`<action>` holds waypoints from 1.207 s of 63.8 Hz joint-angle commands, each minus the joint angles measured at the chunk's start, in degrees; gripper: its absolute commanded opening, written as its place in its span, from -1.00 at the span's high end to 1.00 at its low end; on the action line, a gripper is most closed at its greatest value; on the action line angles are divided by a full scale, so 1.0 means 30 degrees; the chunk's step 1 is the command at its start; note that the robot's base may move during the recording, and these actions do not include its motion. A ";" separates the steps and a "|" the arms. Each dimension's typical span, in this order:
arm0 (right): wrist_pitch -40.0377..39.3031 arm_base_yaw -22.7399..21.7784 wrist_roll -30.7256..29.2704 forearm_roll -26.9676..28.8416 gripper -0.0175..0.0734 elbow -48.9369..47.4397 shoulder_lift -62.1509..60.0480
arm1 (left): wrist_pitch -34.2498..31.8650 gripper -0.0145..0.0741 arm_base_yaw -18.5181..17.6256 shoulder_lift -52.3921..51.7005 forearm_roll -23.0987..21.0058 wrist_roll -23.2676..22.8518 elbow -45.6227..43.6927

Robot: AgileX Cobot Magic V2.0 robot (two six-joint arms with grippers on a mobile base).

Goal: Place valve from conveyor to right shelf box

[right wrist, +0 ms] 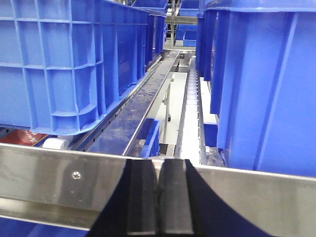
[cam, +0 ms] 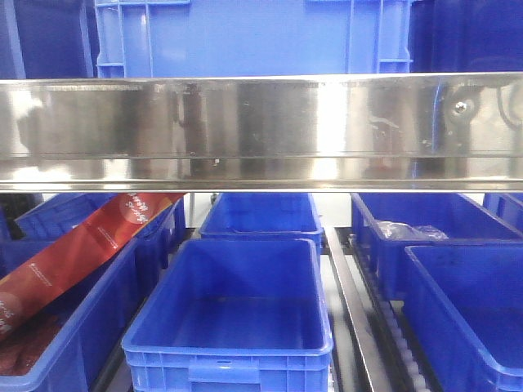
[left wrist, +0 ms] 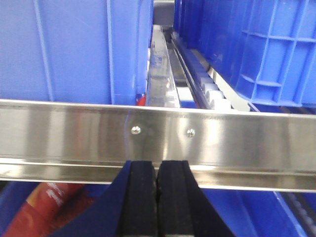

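The conveyor and the valve are out of view in every frame. I face a shelf rack of blue plastic boxes. On the lower shelf an empty blue box stands in the middle and another blue box stands to its right. My left gripper is shut and empty, close in front of the steel shelf rail. My right gripper is also shut and empty, in front of the same kind of rail. Neither gripper shows in the front view.
A wide steel rail crosses the front view, with a blue box above it. The lower left box holds red packaging. A far right box holds a clear bag. Roller tracks run between tall blue boxes.
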 commanded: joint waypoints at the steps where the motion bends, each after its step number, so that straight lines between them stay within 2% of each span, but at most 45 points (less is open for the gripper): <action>1: -0.0553 -0.0060 -0.0016 -0.0199 0.95 0.0031 -0.0131 | -0.0338 0.92 0.0081 -0.1942 0.0402 0.0017 0.0845; 12: -0.0553 -0.0060 -0.0016 -0.0199 0.95 0.0031 -0.0131 | -0.0338 0.92 0.0081 -0.7006 0.0615 0.0017 0.3480; 17: -0.0594 -0.0060 -0.0016 -0.0199 0.95 0.0031 -0.0131 | -0.1060 0.92 0.0081 -0.7027 0.0615 0.0017 0.3792; 19: -0.0594 -0.0060 -0.0016 -0.0199 0.95 0.0031 -0.0131 | 0.0004 0.92 0.0081 -0.7027 0.0736 0.0017 0.3792; 24: -0.0594 -0.0060 -0.0016 -0.0199 0.95 0.0031 -0.0131 | 0.0392 0.92 0.0081 -0.7027 0.0841 0.0017 0.3792; 77: -0.0594 -0.0060 -0.0016 -0.0199 0.95 0.0031 -0.0131 | 0.0004 0.92 0.0081 -0.7027 0.0841 0.0017 0.3792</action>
